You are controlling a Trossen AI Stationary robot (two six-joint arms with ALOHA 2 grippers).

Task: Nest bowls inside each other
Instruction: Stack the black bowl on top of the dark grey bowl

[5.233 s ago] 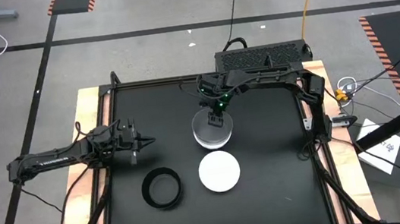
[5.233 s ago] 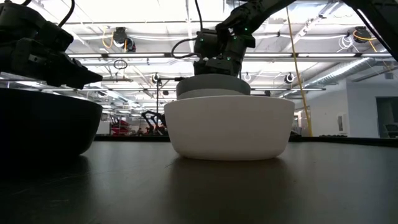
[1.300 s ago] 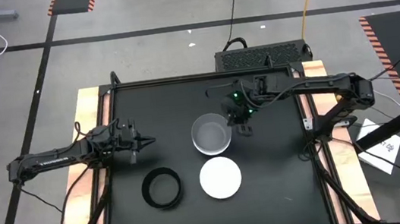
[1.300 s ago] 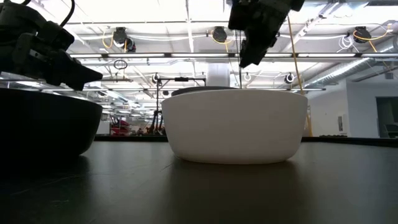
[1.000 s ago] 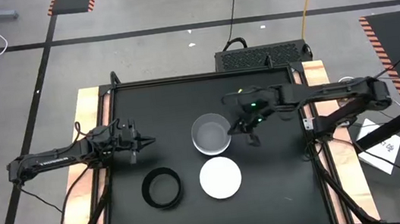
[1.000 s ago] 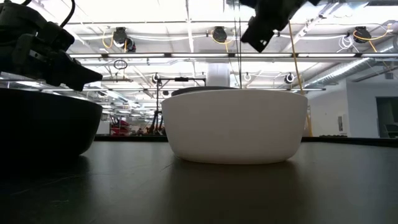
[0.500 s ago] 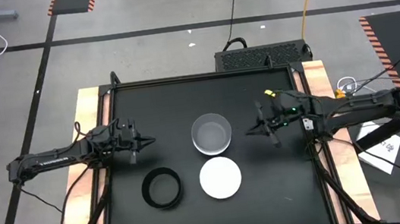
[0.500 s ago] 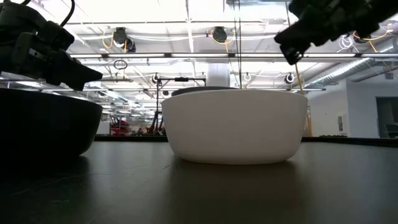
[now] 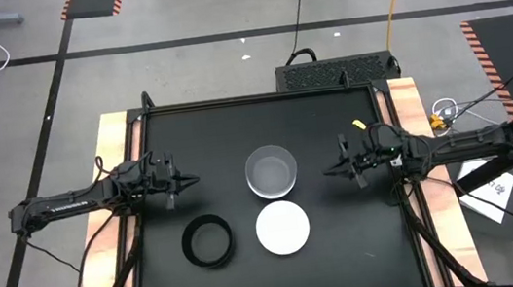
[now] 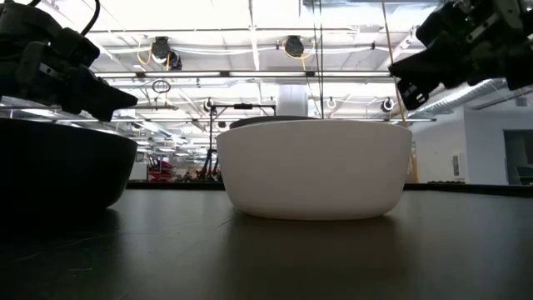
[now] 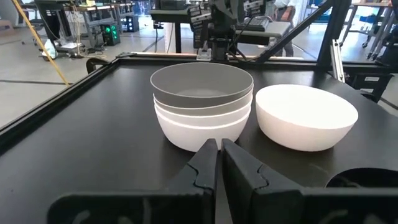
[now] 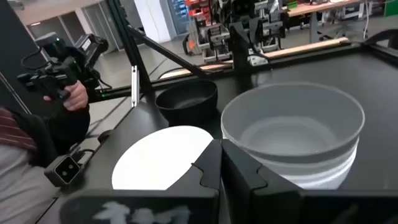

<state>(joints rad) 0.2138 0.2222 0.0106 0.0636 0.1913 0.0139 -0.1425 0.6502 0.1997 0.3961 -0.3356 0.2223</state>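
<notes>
A stack of bowls (image 9: pixel 271 171) with a grey bowl (image 11: pixel 202 87) nested on top of white ones stands mid-table. A single white bowl (image 9: pixel 281 227) rests on its base nearer the front edge, and a black bowl (image 9: pixel 207 241) stands to its left. My left gripper (image 9: pixel 192 181) hovers shut to the left of the stack, pointing at it. My right gripper (image 9: pixel 329 172) is shut to the right of the stack, pointing toward it with a gap between. Neither holds anything.
The black table top is bounded by a raised frame (image 9: pixel 232 101) and wooden side strips (image 9: pixel 112 151). A person (image 12: pixel 28 130) stands beyond the table's front edge, one hand (image 12: pixel 74 96) on a device. Bare table lies along the far edge and at the right.
My right gripper has drawn back from beside the stack toward the table's right edge, turning from pointing down to pointing level at the stack. It has stayed shut. The bowls have not moved.
</notes>
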